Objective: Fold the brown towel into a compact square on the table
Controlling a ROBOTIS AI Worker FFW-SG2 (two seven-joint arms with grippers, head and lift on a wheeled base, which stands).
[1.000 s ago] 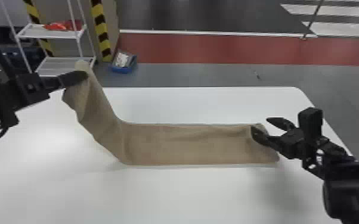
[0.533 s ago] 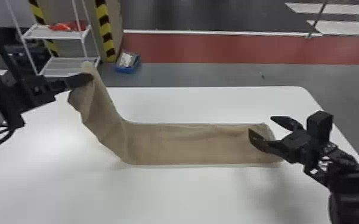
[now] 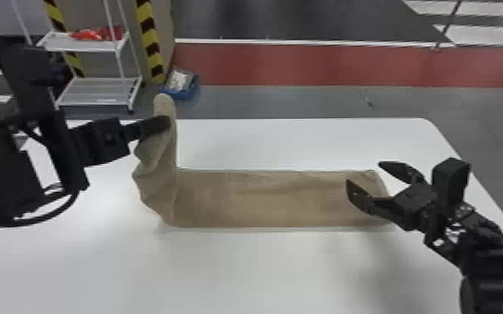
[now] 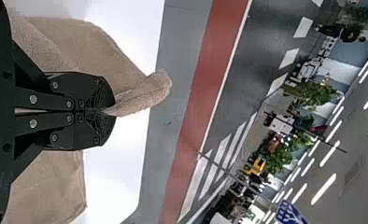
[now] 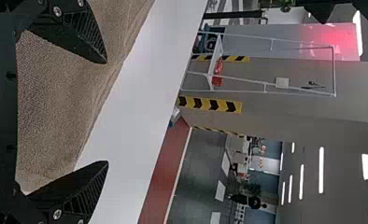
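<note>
The brown towel (image 3: 263,198) lies as a long flat strip across the table, its left end lifted in loose folds. My left gripper (image 3: 165,123) holds that raised end above the table. In the left wrist view the left gripper (image 4: 109,112) is shut on the towel (image 4: 147,93), a tuft poking out past the fingertips. Over the strip's right end, my right gripper (image 3: 365,177) stands open with nothing between its fingers. The right wrist view has the towel (image 5: 56,93) behind the widely parted fingers of the right gripper (image 5: 107,112).
The white table (image 3: 263,271) extends around the towel, with its right edge beneath the right arm. Beyond the far edge stand a white shelf rack (image 3: 96,92) and a blue box (image 3: 186,92) on the floor.
The left gripper has moved right with the towel's raised end, which now stands more upright and crumpled. The right gripper has shifted slightly and remains parted over the right end.
</note>
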